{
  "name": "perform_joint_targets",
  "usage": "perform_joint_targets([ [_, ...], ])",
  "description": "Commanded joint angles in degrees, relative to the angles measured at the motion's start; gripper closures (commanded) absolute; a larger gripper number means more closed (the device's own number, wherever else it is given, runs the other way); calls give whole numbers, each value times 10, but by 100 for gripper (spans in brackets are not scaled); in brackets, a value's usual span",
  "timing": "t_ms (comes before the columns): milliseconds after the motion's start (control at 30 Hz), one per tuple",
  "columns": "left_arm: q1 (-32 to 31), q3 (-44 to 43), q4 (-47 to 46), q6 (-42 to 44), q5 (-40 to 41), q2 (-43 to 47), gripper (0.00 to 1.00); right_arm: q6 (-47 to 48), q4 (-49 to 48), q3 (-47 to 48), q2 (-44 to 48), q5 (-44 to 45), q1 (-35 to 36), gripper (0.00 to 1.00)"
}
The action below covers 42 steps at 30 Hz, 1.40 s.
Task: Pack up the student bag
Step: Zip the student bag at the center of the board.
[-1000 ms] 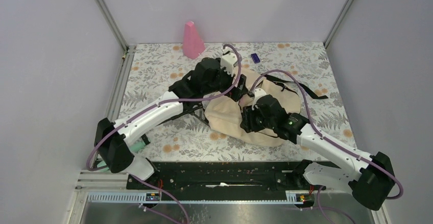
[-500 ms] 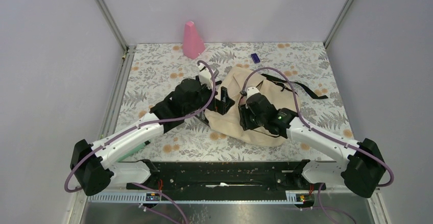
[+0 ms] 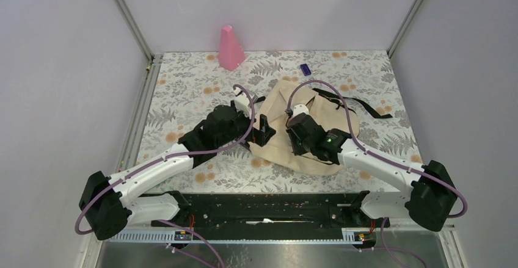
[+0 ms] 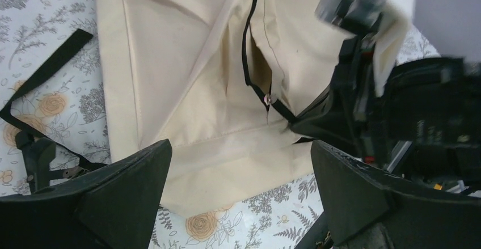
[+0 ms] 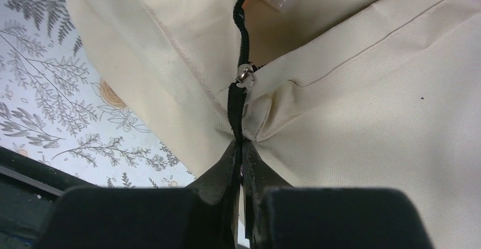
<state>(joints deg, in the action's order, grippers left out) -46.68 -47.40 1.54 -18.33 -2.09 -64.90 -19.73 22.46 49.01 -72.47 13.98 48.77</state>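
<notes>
Right wrist view: main risk is the thin black zipper trim (image 5: 238, 113) slipping out of the right gripper (image 5: 241, 158) on any pull, since the pinch is small and the soft fabric bunches there. The metal slider (image 5: 245, 73) just above could jam on that fold, or the whole student bag (image 3: 278, 149) could drag across the floral table (image 3: 183, 91), as nothing seems to pin it. Right jaws are clamped tight on the trim. Left gripper (image 4: 241, 167) jaws are spread wide, holding nothing, over the bag's lower edge. Bag lies mid-table between the arms.
</notes>
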Motion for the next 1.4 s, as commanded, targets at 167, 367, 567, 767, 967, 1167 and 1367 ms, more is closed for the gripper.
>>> perform_joint_targets([
  [167,-11,35,-108,39,-76,-26,1,-12,-11,23,71,28,4,98],
  [367,-23,50,-169,57,-91,-75,2,-13,-11,23,90,38,4,100],
  [567,-43,64,-247,67,-86,-126,8,-24,-42,13,125,25,4,100],
  [767,-99,52,-272,87,-10,-150,8,-26,-43,19,136,12,4,100],
  [967,-116,54,-290,68,106,-170,8,-33,-43,16,143,2,4,100],
  [1167,-121,73,-347,45,121,-186,14,-36,-46,13,149,-2,4,100],
  [1367,-130,70,-380,45,92,-205,19,-37,-47,13,149,-1,4,100],
])
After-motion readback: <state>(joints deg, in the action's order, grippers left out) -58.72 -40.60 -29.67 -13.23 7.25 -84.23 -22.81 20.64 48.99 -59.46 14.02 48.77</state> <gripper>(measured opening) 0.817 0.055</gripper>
